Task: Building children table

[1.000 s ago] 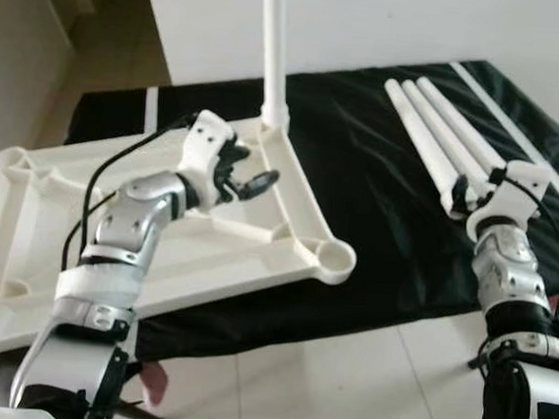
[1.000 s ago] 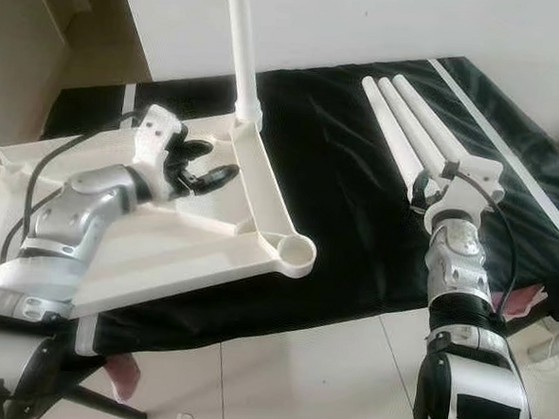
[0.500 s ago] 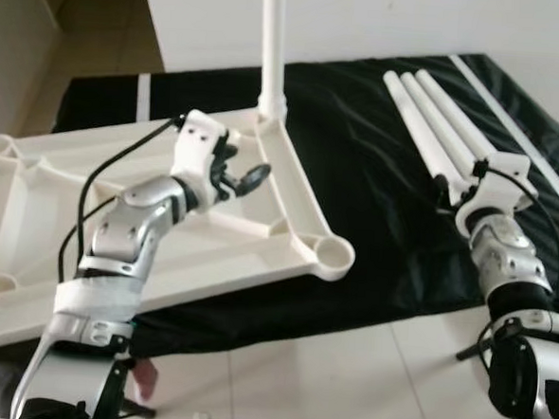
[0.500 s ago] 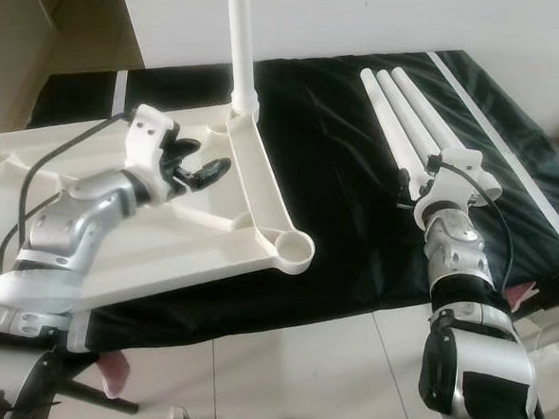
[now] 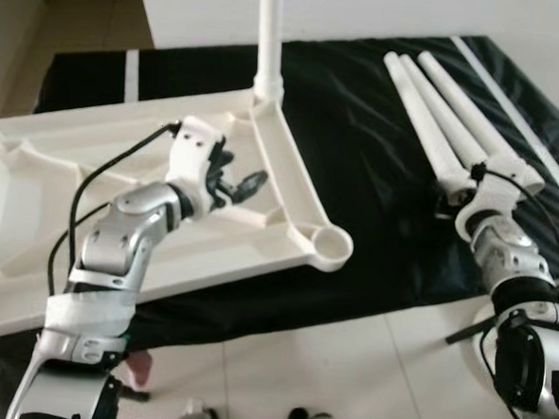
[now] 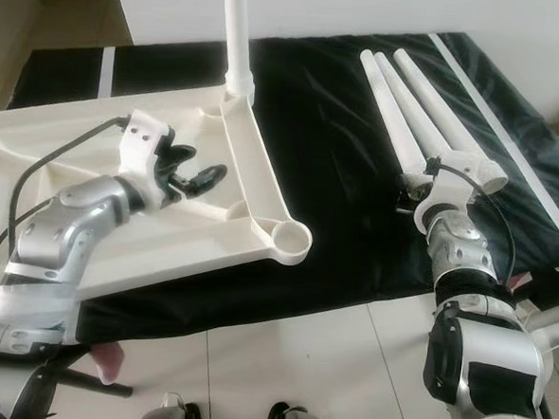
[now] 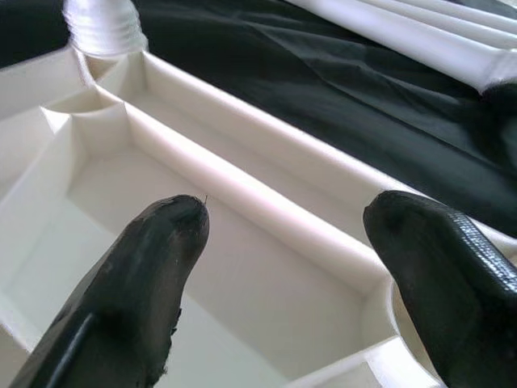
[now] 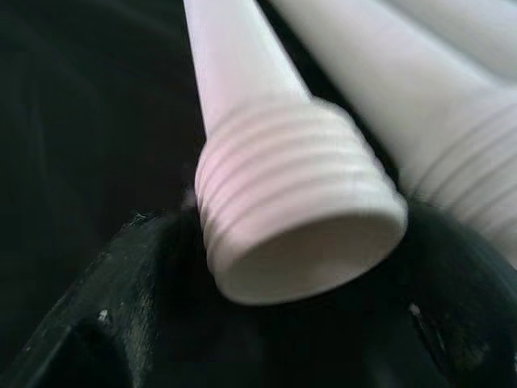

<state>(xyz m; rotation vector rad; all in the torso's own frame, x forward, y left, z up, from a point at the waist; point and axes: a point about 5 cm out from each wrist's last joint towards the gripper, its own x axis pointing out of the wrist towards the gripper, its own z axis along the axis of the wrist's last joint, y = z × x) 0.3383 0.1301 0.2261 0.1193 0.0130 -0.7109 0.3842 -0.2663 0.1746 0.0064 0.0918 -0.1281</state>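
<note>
The right claw (image 8: pixel 266 339) is at the threaded end of the nearest leg (image 5: pixel 422 123), which lies on the black cloth (image 5: pixel 359 157) with its long axis running toward 11 o'clock. Whether it already pinches, I cannot tell. The left claw (image 7: pixel 283 242) is spread above the tabletop (image 5: pixel 33 204). The right wrist view shows the thread.

Head cameras look steeply down from above the white tabletop (image 5: pixel 33 204) — both eyes share it and the black cloth (image 6: pixel 331 146) beyond. Left wrist camera sits low and close over the tabletop's ribs, facing its screwed-in leg (image 7: pixel 103 24). Right wrist camera — extremely near — faces a loose leg's threaded end (image 8: pixel 299 210) (blurred).
</note>
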